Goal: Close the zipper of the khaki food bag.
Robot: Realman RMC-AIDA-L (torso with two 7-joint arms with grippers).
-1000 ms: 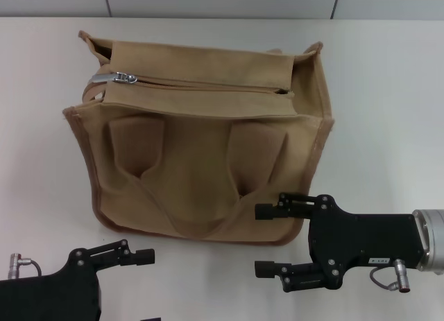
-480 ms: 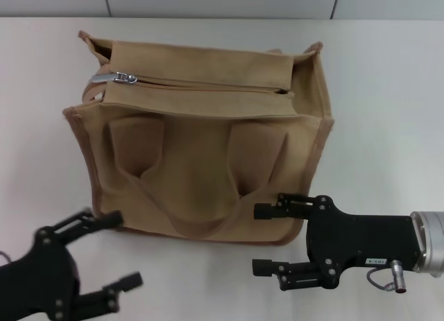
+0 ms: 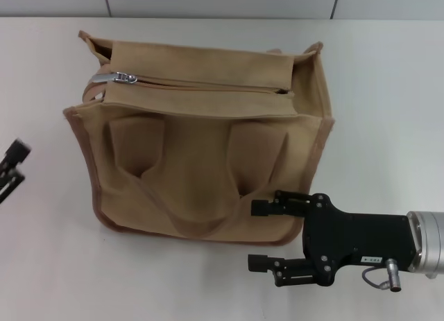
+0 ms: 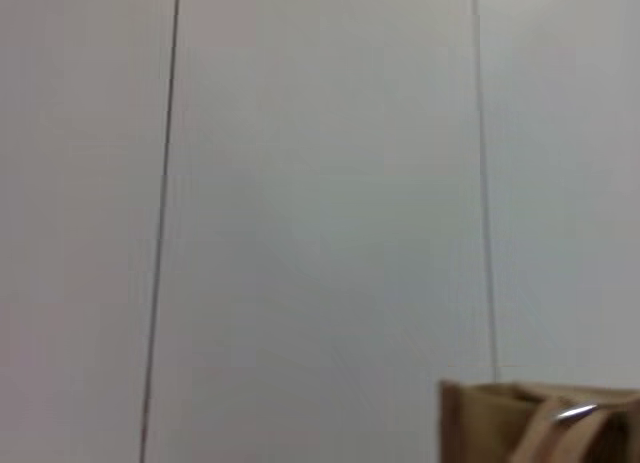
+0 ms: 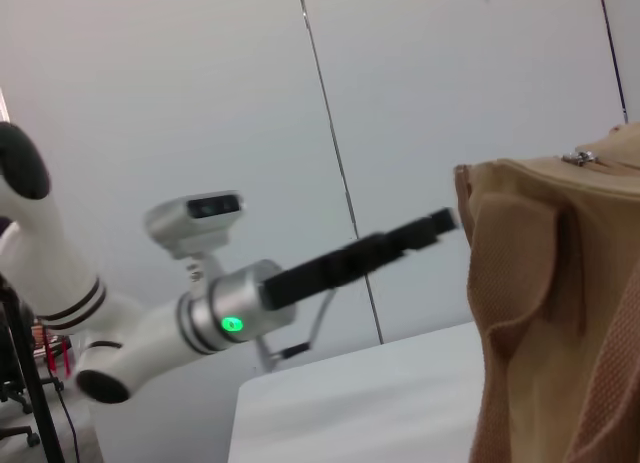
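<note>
meanwhile right tool (image 3: 261, 235) gapes beside the khaki food bag (image 3: 201, 134).

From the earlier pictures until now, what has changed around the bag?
The left end effector has moved from the near table edge out to the robot's left and farther back; only its fingertips show at the head view's edge. The right end effector, open, slid slightly left and farther back. The khaki food bag and the zipper, with its pull at the left end, stayed put.
</note>
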